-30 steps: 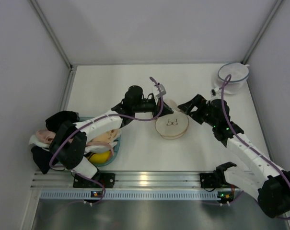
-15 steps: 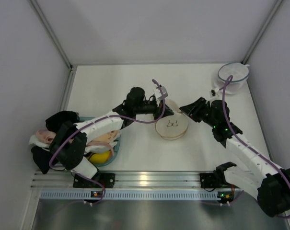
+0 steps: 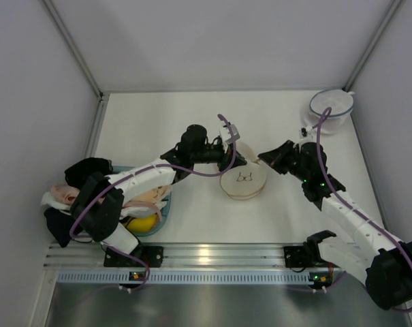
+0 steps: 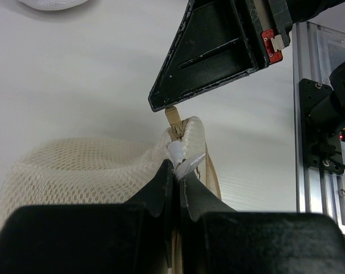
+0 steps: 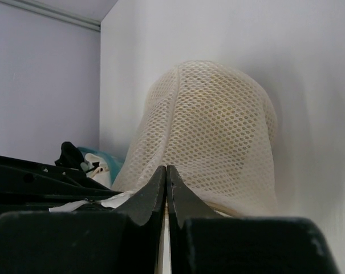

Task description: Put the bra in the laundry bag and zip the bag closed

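The laundry bag [image 3: 245, 182] lies mid-table, a round mesh bag with a tan rim and a dark mark on its lid. It bulges like a dome in the right wrist view [image 5: 218, 131]. The bra shows only as a dull yellow tint through the mesh [image 5: 229, 123]. My left gripper [image 3: 231, 158] is shut on a white tab at the bag's rim [image 4: 181, 157], pulling the mesh [image 4: 75, 171] up. My right gripper [image 3: 261, 158] is shut at the bag's far-right edge. In the left wrist view its tip [image 4: 161, 107] meets the tan zip pull [image 4: 172, 116].
A second round mesh bag with a blue rim [image 3: 331, 109] sits at the back right corner. A teal basket [image 3: 163, 212] of pink, peach and yellow garments stands at the front left under the left arm. An aluminium rail [image 3: 206, 255] runs along the near edge.
My right gripper has gone from open to shut at the bag's rim. My left gripper and the held rim shifted slightly right.
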Controlling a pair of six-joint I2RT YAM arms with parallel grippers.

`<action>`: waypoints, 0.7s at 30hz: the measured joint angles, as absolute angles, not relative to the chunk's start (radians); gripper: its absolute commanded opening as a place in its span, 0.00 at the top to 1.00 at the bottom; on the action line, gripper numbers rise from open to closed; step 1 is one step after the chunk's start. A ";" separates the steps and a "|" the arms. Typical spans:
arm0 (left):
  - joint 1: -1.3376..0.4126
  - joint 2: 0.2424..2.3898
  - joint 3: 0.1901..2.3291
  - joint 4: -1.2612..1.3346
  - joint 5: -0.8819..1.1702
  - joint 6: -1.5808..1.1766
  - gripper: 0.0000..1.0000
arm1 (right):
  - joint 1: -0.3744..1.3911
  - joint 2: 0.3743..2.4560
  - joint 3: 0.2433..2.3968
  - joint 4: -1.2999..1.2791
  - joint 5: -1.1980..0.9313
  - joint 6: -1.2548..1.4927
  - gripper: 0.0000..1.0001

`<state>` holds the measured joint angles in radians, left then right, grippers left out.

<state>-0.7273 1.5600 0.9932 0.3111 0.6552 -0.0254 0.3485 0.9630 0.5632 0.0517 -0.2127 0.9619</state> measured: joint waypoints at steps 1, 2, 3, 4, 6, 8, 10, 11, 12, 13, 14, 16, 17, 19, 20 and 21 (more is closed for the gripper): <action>-0.728 1.560 0.993 0.310 0.652 -0.021 1.00 | 0.348 0.960 0.565 0.045 -0.210 0.959 1.00; -0.729 1.560 0.993 0.310 0.648 -0.018 1.00 | 0.348 0.955 0.565 0.041 -0.207 0.953 1.00; -0.729 1.560 0.993 0.308 0.645 -0.014 1.00 | 0.348 0.951 0.566 0.038 -0.206 0.950 1.00; -0.730 1.560 0.993 0.306 0.640 -0.010 1.00 | 0.348 0.947 0.566 0.035 -0.205 0.948 1.00; -0.731 1.560 0.993 0.302 0.633 -0.002 1.00 | 0.348 0.943 0.570 0.032 -0.207 0.947 0.84; -0.732 1.560 0.993 0.300 0.627 0.003 1.00 | 0.348 0.942 0.571 0.033 -0.211 0.947 0.66; -0.734 1.560 0.993 0.297 0.622 0.005 1.00 | 0.348 0.942 0.571 0.029 -0.215 0.955 0.59; -0.735 1.560 0.993 0.297 0.619 0.006 1.00 | 0.348 0.942 0.570 0.029 -0.218 0.955 0.54; -0.736 1.560 0.993 0.296 0.616 0.007 1.00 | 0.348 0.942 0.570 0.029 -0.221 0.963 0.51; -0.738 1.560 0.993 0.295 0.614 0.008 1.00 | 0.348 0.942 0.569 0.028 -0.223 0.964 0.48; -0.739 1.560 0.993 0.295 0.611 0.010 1.00 | 0.348 0.942 0.569 0.028 -0.226 0.968 0.46; -0.741 1.560 0.993 0.294 0.611 0.011 1.00 | 0.348 0.942 0.568 0.028 -0.231 0.973 0.45; -0.741 1.560 0.993 0.294 0.611 0.011 1.00 | 0.348 0.943 0.568 0.028 -0.234 0.974 0.41; -0.742 1.560 0.993 0.294 0.608 0.012 1.00 | 0.348 0.944 0.568 0.028 -0.235 0.975 0.41; -0.742 1.560 0.993 0.293 0.608 0.013 1.00 | 0.348 0.944 0.567 0.028 -0.237 0.978 0.41; -0.743 1.560 0.993 0.293 0.608 0.014 1.00 | 0.348 0.944 0.567 0.028 -0.238 0.980 0.41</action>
<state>-0.7425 1.5600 0.9932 0.2928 0.6079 0.0139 0.3485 0.9436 0.5674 0.0284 -0.2379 0.9802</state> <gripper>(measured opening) 0.048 0.590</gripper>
